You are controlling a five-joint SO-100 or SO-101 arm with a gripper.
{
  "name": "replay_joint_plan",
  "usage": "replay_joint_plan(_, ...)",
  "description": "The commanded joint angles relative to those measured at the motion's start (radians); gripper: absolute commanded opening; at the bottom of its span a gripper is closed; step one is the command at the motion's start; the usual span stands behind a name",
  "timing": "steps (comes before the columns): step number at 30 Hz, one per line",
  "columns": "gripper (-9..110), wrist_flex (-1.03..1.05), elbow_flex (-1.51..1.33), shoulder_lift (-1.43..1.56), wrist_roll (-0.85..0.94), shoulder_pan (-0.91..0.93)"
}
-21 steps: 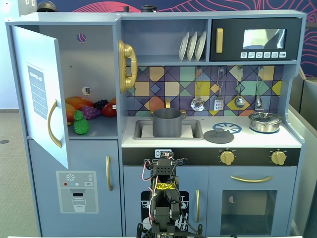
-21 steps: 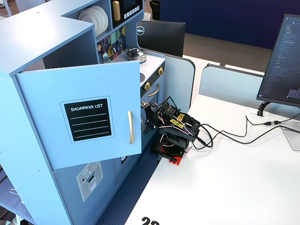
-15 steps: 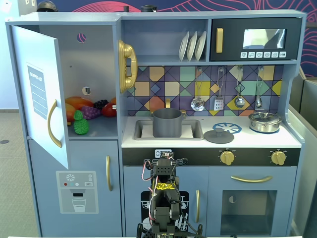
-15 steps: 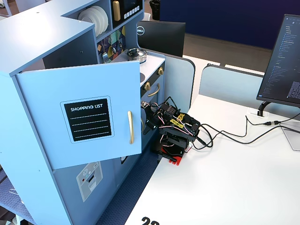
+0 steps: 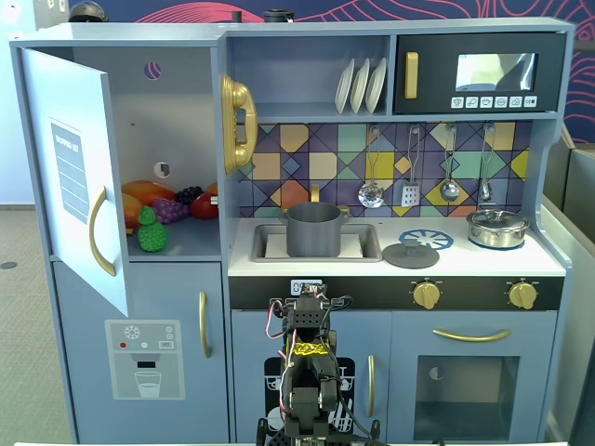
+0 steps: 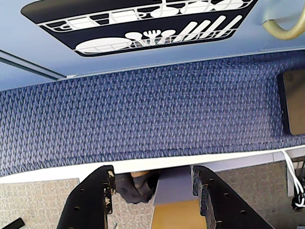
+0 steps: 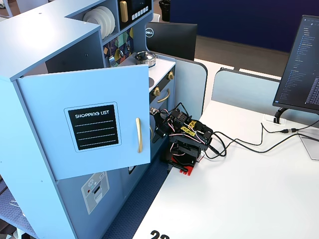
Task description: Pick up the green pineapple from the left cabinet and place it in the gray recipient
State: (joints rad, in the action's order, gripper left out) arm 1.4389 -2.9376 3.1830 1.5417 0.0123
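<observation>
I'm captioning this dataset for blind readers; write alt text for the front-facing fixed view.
A toy kitchen's left cabinet stands open, with a green pineapple among other toy fruit on its shelf. A gray pot sits in the sink, and the folded robot arm rests low in front.

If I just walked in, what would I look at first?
Probably the big blue toy kitchen with its colourful tiled wall. Its fridge door on the left of the front fixed view hangs wide open, showing toy fruit with a bright green pineapple at the front. A gray pot sits in the sink, and the small black robot arm is folded low in front.
</observation>
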Motion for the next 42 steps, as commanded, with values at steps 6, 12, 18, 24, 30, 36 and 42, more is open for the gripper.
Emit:
replay_joint_plan(6, 12, 0.078, -0.063, -0.005, -0.120, -0.006)
replay_joint_plan(12, 12, 0.075, -0.064, -0.005, -0.143, -0.028)
replay_joint_plan(18, 8, 0.012, 0.005, -0.021, -0.066, -0.069)
replay_joint_plan(24, 4, -0.144, 0.255, -0.158, -0.094, -0.253)
replay_joint_plan(30, 0, -0.499, 0.367, -0.199, -0.075, -0.388)
replay_joint_plan(36, 0, -0.660, 0.442, -0.181, 0.025, -0.574)
replay_joint_plan(42, 0, -0.927, 0.399, -0.172, 0.046, -0.716)
